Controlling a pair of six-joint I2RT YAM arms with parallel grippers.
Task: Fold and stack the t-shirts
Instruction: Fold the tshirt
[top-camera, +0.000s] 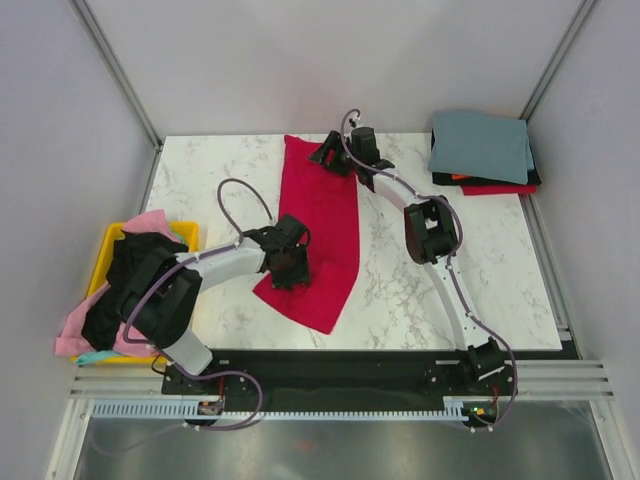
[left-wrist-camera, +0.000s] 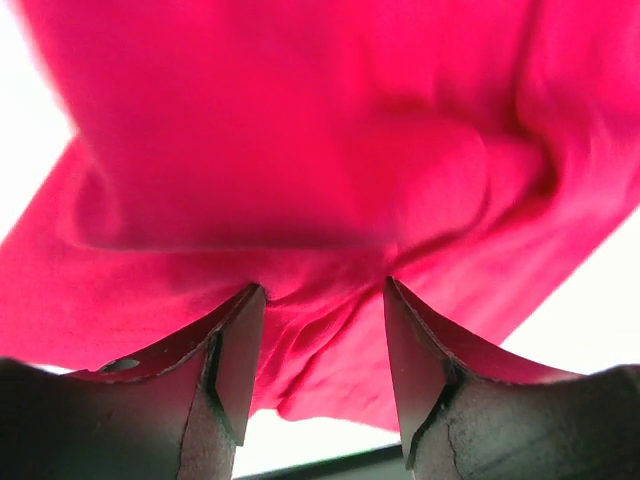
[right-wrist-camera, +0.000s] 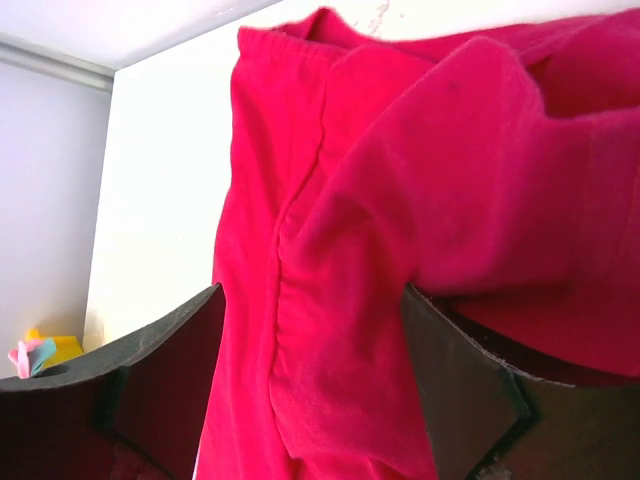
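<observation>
The white marble table (top-camera: 480, 290) is the biggest thing here. A long crimson-red cloth t-shirt (top-camera: 325, 225) lies on it in a narrow strip. The strip runs from the far middle of the table down toward the near edge, and it leans a little.

A yellow plastic bin (top-camera: 108, 238) sits at the left edge of the table. A black t-shirt (top-camera: 135, 270), a pink t-shirt (top-camera: 68, 335) and a bit of a teal t-shirt (top-camera: 95, 357) are piled in it and hang over its sides.

A neat stack sits in the far right corner. A folded grey-blue t-shirt (top-camera: 480, 145) is on top, and a thin red edge (top-camera: 498, 189) peeks out below it.

The left gripper (top-camera: 290, 265) is at the left side of the red shirt, near its low end. In the left wrist view its two dark fingers (left-wrist-camera: 235, 360) stand a little apart with a lump of red cloth (left-wrist-camera: 300, 150) between them. I cannot tell if they squeeze it.

The right gripper (top-camera: 335, 155) is at the far end of the shirt. In the right wrist view its fingers (right-wrist-camera: 460, 370) are spread wide. The red cloth (right-wrist-camera: 400, 200) lies between them, and a fold rests on one finger.
</observation>
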